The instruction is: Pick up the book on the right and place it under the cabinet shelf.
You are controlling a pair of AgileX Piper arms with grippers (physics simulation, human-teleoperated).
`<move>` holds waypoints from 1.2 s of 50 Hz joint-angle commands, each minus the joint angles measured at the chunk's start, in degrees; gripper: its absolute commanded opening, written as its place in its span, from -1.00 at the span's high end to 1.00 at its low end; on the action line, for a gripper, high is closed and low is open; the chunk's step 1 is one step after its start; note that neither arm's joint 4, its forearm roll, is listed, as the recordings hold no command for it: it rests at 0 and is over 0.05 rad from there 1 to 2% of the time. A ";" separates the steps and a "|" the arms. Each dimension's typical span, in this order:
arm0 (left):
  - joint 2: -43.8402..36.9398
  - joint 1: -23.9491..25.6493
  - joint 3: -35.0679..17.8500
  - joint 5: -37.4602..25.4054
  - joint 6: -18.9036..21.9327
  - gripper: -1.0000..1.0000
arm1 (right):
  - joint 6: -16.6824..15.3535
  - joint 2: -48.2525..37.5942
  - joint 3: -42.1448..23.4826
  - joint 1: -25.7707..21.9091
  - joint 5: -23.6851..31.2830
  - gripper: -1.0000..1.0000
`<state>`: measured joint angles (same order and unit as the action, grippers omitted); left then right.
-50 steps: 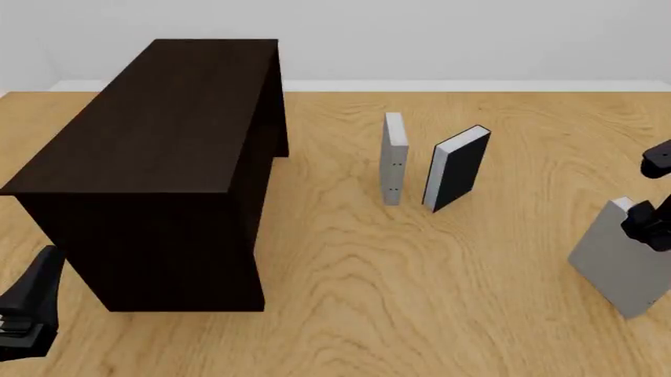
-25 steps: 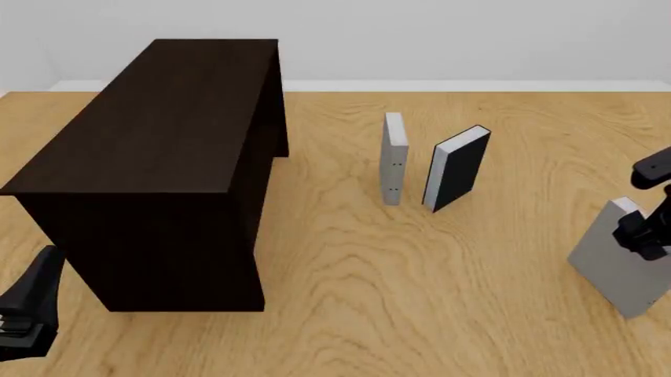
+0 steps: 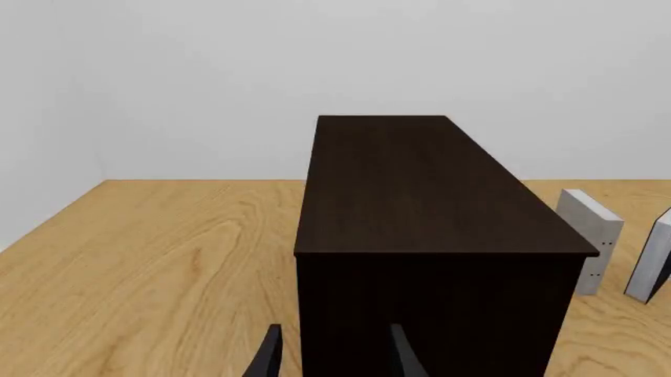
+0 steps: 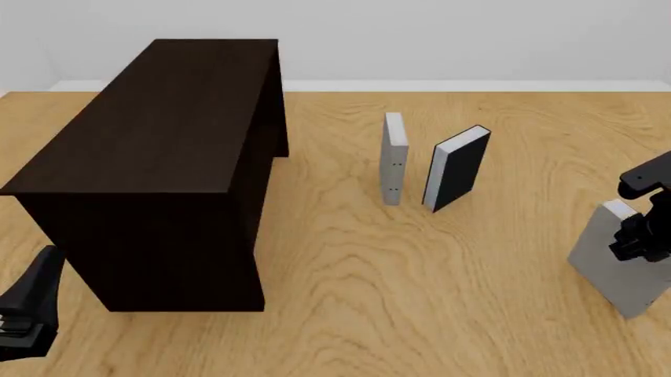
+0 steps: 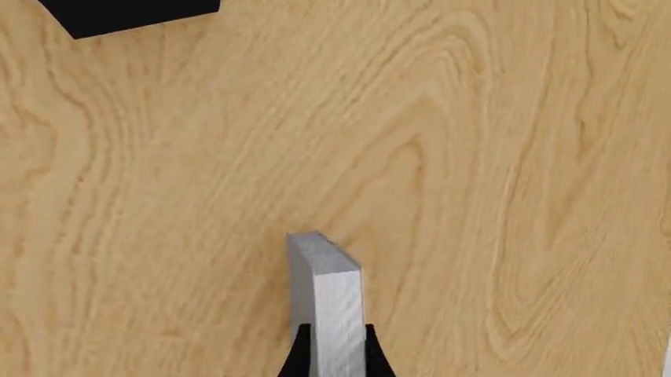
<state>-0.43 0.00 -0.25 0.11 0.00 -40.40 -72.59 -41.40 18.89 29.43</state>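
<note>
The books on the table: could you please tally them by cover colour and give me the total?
Light grey books: 2, one standing by the black one, one at the right end effector.
Black books: 1.
Total: 3 books.

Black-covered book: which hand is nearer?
Right. The right hand sits on the grey book, to the right of the black-covered book and nearer the camera. The left hand is at the left front, on the near side of the cabinet.
</note>
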 commanded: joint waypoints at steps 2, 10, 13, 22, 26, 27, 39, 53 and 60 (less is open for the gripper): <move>0.00 0.00 0.00 0.00 0.00 -1.00 | 0.66 0.69 -0.34 -0.08 0.78 1.00; 0.00 0.00 0.00 0.00 0.00 -1.00 | 1.55 2.16 -0.97 -1.01 1.71 1.00; 0.00 0.00 0.00 0.00 0.00 -1.00 | 2.06 3.25 -1.80 -1.50 3.27 1.00; 0.00 0.00 0.00 0.00 0.00 -1.00 | 5.63 6.92 -9.45 -3.11 10.11 1.00; 0.00 0.00 0.00 0.00 0.00 -1.00 | 6.33 8.29 -10.70 -4.24 12.07 1.00; 0.00 0.00 0.00 0.00 0.00 -1.00 | 6.94 8.80 -11.58 -4.49 12.58 1.00; 0.00 0.00 0.00 0.00 0.00 -1.00 | 27.35 13.44 -19.22 -16.87 20.58 1.00; 0.00 0.00 0.00 0.00 0.00 -1.00 | 48.53 20.90 -15.03 -27.03 23.97 1.00; 0.00 0.00 0.00 0.00 0.00 -1.00 | 59.69 27.06 -12.27 -32.30 23.20 1.00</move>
<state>-0.43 0.00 -0.25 0.11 0.00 3.38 -53.06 -55.95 -5.88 51.89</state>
